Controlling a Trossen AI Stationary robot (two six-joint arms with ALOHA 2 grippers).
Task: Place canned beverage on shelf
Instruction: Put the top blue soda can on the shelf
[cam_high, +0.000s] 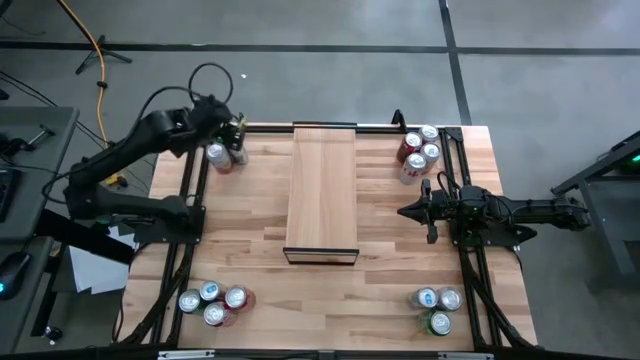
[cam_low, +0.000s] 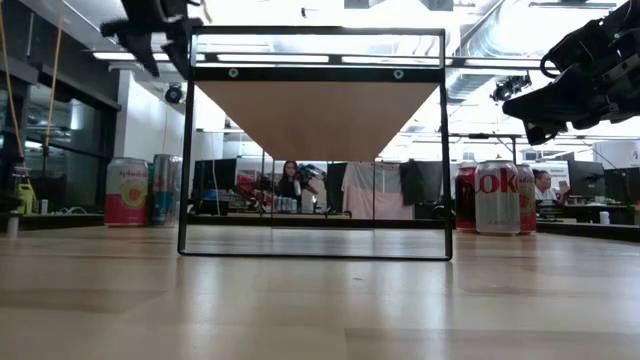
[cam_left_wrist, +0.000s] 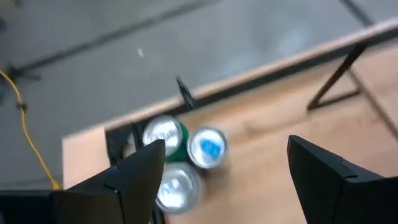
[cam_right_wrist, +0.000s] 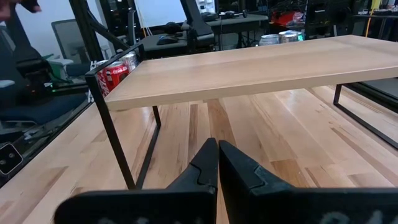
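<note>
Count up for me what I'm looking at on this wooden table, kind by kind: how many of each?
Round metal drink cans: 14, in four corner clusters
Long pale wooden shelf with dark frame: 1
Dark robot arms: 2
Total: 17

The shelf (cam_high: 322, 190) top lay bare end to end, open from above. Can clusters (cam_high: 226, 153) crowded only the table's (cam_high: 250, 250) corners; the middle floor stayed passable.
</note>
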